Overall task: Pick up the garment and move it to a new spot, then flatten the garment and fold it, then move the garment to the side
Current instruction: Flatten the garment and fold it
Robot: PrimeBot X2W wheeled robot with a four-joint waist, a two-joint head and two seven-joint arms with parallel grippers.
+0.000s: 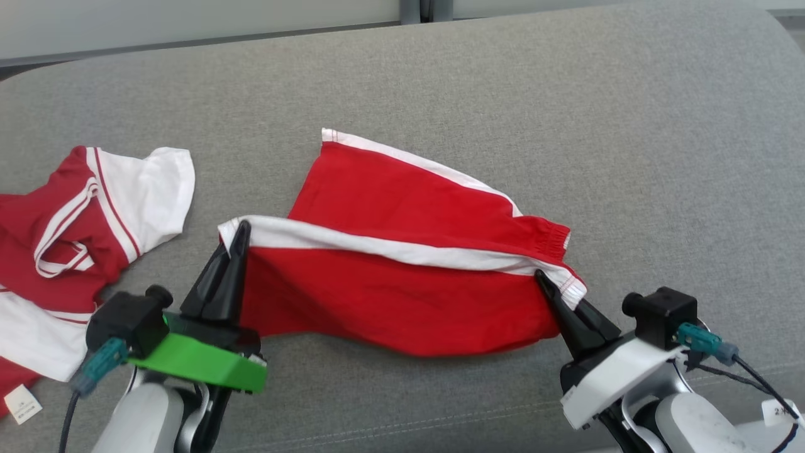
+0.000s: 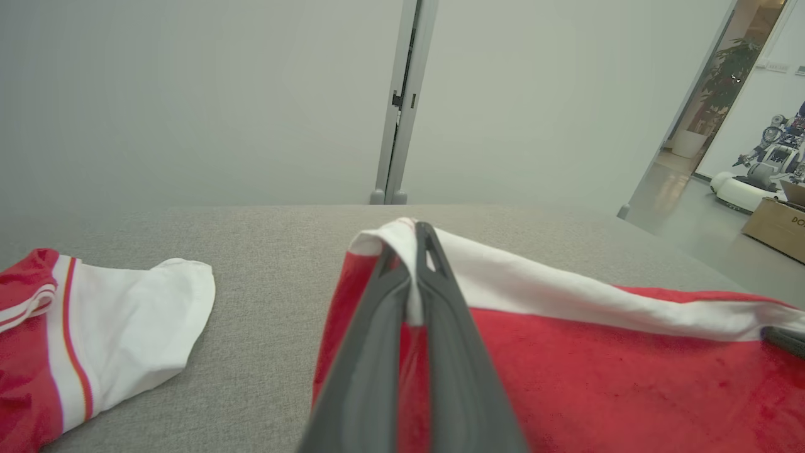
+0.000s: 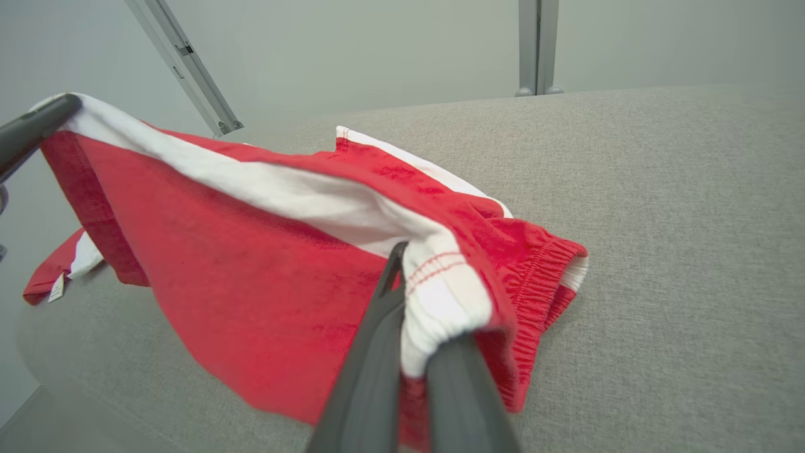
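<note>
1. Shorts [image 1: 402, 302], red with white side stripes, hang stretched between our two grippers, partly raised off the grey upholstered surface [image 1: 597, 126].
2. Our left gripper [image 1: 241, 228] pinches the white-striped hem corner of one leg. In our left wrist view, white cloth is squeezed between the two dark fingers.
3. Our right gripper [image 1: 541, 277] has its fingers pressed together on the elastic waistband, at the end where the white stripe meets it.
4. We hold the near layer taut along its white stripe, and its red lower edge sags between our grippers.
5. Behind it, the far leg lies flat on the surface.
6. To our left a red-and-white shirt [image 1: 82, 239] lies crumpled, near the shorts but apart from them.
</note>
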